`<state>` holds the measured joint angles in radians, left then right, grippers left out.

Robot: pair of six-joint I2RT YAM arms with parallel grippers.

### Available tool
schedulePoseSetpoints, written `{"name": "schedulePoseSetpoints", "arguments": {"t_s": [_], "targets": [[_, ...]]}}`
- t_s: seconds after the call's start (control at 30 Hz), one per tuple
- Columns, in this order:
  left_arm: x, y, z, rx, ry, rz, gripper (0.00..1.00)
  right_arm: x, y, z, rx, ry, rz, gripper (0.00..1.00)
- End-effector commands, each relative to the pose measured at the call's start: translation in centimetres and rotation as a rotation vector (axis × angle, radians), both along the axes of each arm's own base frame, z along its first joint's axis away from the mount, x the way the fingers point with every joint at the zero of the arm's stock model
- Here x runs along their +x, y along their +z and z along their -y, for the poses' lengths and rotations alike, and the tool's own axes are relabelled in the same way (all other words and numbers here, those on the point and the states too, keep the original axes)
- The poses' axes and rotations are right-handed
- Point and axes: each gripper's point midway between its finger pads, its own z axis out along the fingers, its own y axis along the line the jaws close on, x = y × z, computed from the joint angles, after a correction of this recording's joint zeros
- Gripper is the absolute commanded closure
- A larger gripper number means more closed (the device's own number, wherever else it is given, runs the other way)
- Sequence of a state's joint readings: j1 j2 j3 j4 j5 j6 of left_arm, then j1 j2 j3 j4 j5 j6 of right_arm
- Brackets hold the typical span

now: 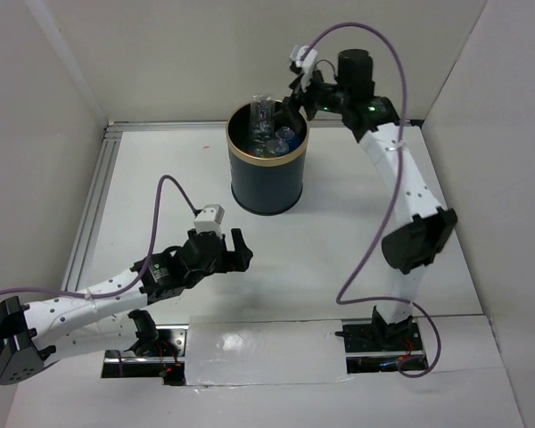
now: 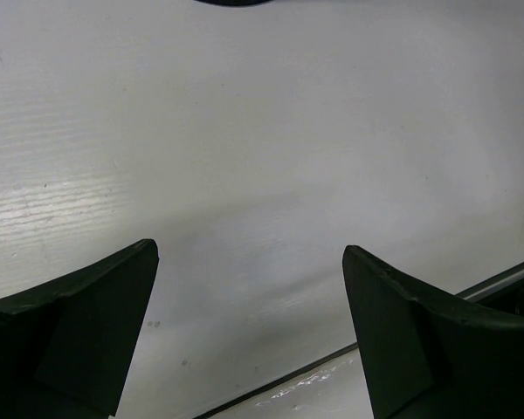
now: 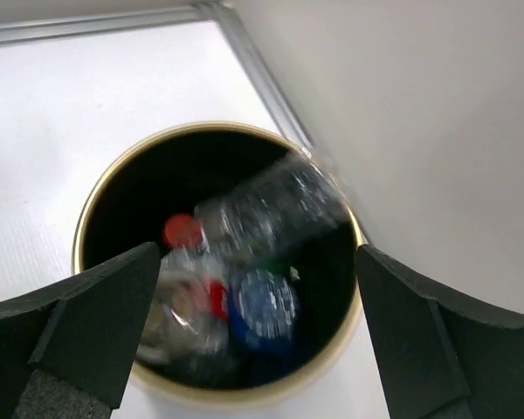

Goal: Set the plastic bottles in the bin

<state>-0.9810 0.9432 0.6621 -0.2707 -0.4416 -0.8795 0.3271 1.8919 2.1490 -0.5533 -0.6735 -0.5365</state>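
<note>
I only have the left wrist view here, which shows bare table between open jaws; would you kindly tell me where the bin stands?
Observer: The bin stands upright toward the far middle of the table, beyond the left gripper.
Operator: Thank you. And where is the right gripper?
Observer: The right gripper hangs over the bin's far rim, its jaws wide open and holding nothing.
Operator: Are any bottles on the table?
Observer: None that the top view shows; several bottles lie inside the bin, with one clear bottle, blurred, near its mouth.
</note>
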Motion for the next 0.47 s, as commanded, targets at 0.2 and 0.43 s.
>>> {"name": "schedulePoseSetpoints", "arguments": {"t_s": [0.2,0.43], "targets": [[2.0,5.6,0.8,0.01,-0.025,0.176,0.0,-5.4,-7.4,19.0,0.008,-0.799,-0.285,0.0],[3.0,5.6,1.1,0.071,-0.036,0.203,0.0,-14.5,-12.3,25.4,0.096,-1.018,-0.24,0.0]]}}
